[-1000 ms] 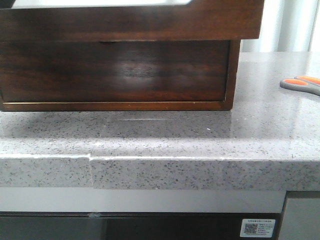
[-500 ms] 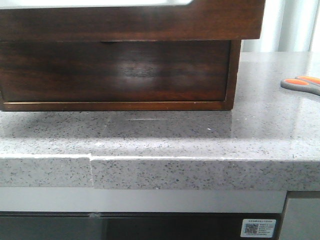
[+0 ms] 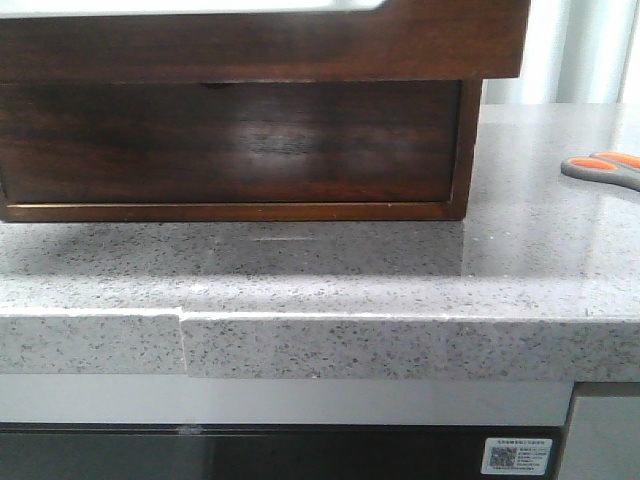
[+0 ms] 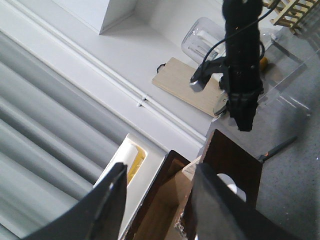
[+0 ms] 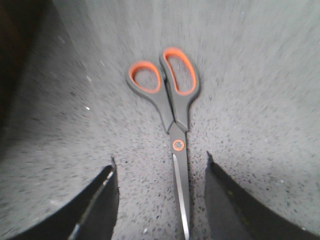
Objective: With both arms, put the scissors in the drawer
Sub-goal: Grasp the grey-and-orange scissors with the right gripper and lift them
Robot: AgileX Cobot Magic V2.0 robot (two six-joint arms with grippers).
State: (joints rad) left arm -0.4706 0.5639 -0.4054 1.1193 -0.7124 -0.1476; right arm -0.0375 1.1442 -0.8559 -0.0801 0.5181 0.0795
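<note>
The scissors, grey handles lined orange, lie flat on the grey counter. Their blades run between the fingers of my right gripper, which is open and just above them. In the front view only the handles show, at the right edge, and no gripper shows. The drawer's wide dark front juts out at the top of the wooden box. My left gripper is open and empty, above the box. That view also shows the right arm and the scissors' tip.
The counter's front edge runs across the front view, with a seam at left. In the left wrist view the box's notched front shows, and a wooden board and a clear jar lie beyond the right arm.
</note>
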